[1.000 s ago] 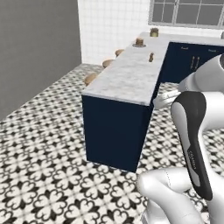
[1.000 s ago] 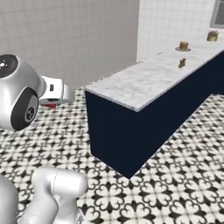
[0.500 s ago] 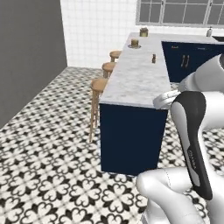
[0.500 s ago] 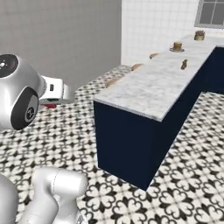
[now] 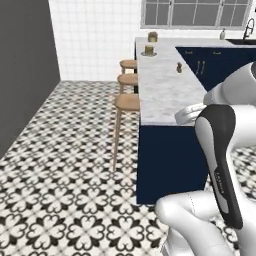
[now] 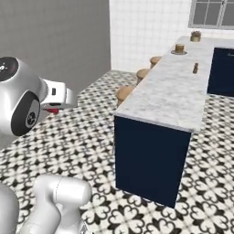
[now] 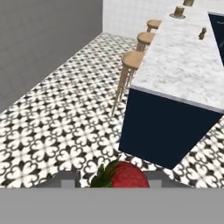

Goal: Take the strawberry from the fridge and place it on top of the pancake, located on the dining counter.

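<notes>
Far left, a flat matte grey wall [image 5: 22,75] runs the depth of the room, meeting a white tiled back wall [image 5: 95,37]. The floor [image 5: 60,190] is glossy tile with a repeating black-and-white floral pattern.

In the right base view the gripper [image 6: 54,109] is held off the arm's right side, above open floor and well apart from the counter; a small patch of red shows at its tip. In the hand view the strawberry [image 7: 124,176] sits between the two fingers [image 7: 65,179]: a rounded, glossy red berry with dark green pointed leaves on its left side. The jaws are closed on it, one finger against each flank.

Next come three round wooden stools [image 5: 127,102] with flat tan seats and slim splayed legs, lined along the counter's left edge.

The dining counter [image 5: 162,95] is a long rectangular slab of white-grey veined marble over smooth navy blue base panels, its near end squared off facing the robot. At the far end, the pancake [image 5: 149,50] reads as a short golden-tan cylinder on a small round grey plate; the stack is too small to make out single layers. Just beyond it stands a small tan pot [image 5: 152,36] with a plant. Nearer, along the counter's right side, a small slender brown object [image 5: 179,67] stands upright; what it is cannot be told.

To the right, navy cabinets [image 5: 210,62] carry gold handles, beneath a grey-framed paned window [image 5: 195,12].
</notes>
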